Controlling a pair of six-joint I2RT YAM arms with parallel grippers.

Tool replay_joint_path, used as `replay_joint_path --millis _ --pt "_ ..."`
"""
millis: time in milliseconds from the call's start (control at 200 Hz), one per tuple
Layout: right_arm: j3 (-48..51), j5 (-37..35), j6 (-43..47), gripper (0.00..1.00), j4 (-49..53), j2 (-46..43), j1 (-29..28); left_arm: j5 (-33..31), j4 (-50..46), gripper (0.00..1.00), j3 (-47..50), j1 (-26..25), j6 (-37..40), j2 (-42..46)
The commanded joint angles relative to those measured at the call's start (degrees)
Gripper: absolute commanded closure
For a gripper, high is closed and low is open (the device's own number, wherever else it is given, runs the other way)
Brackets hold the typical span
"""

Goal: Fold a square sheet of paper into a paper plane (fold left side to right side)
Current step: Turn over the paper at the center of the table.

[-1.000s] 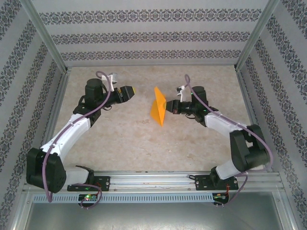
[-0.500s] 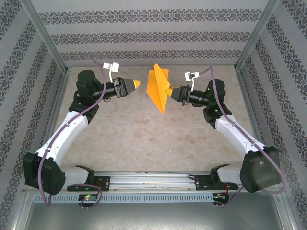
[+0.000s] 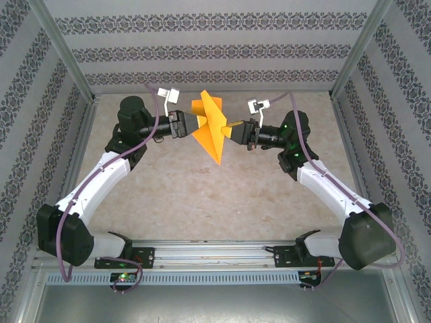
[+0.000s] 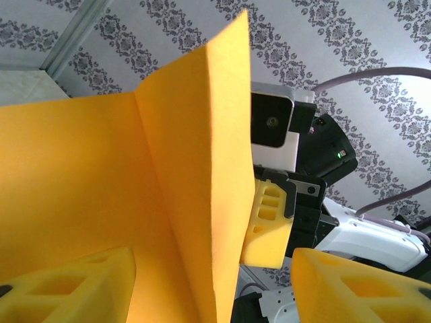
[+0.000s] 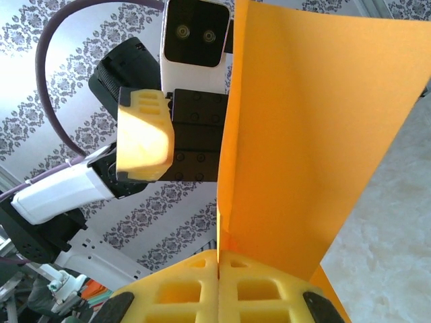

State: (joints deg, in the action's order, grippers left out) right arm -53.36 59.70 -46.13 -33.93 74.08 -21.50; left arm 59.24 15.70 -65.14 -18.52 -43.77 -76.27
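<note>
Seen from above, the left arm [image 3: 101,178] is stretched from its base at 7 o'clock toward 11 o'clock, and the right arm [image 3: 330,192] from 5 o'clock toward 1 o'clock. The grippers are faced toward each other near 12 o'clock. The left gripper [image 3: 187,125] is pointed to 3 o'clock, its yellow fingers [image 4: 67,286] spread apart. The right gripper [image 3: 234,128] is pointed to 9 o'clock, its fingers [image 5: 182,289] pressed together on the orange paper [image 3: 209,134].

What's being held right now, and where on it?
The right gripper pinches the folded orange paper at its crease; the left gripper is open around its other side, not gripping.
</note>
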Motion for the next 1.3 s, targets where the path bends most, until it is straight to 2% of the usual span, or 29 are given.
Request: replay_joint_path --millis 0,215,400,784,969,1144,1244,1299 --pt "-2.2 1.4 -0.5 1.00 -3.0 1.0 -0.9 1.4 1.5 0.39 -2.1 -1.2 0.6 -0.6" --pt "-3.1 1.7 -1.0 1.00 -3.2 1.9 -1.6 1.2 1.6 0.47 -2.6 -1.8 0.5 -1.6" --pt "-3.1 1.3 -1.5 0.98 -3.5 2.1 -1.7 0.6 1.5 0.63 -2.9 -1.9 0.7 -1.8" --pt "-2.5 0.4 -2.1 0.91 -3.3 2.1 -1.0 -1.1 1.5 0.87 -2.5 -1.9 1.3 -1.4" --pt "-2.2 -0.4 -2.7 0.81 -2.9 1.3 -0.2 -1.8 4.3 0.93 -1.4 -1.9 -0.1 -1.1" --pt "-0.4 -1.1 -2.1 0.62 1.0 -2.9 3.8 -2.9 7.6 0.95 -0.1 -2.0 -1.3 -0.9" --pt "2.4 -3.9 -0.3 0.51 6.2 -6.6 6.7 -3.4 8.1 0.95 0.3 -2.1 -1.3 -1.0" --pt "3.5 -5.9 1.4 0.50 11.5 -8.2 7.5 -3.6 8.2 0.95 0.3 -2.2 -1.2 -1.1"
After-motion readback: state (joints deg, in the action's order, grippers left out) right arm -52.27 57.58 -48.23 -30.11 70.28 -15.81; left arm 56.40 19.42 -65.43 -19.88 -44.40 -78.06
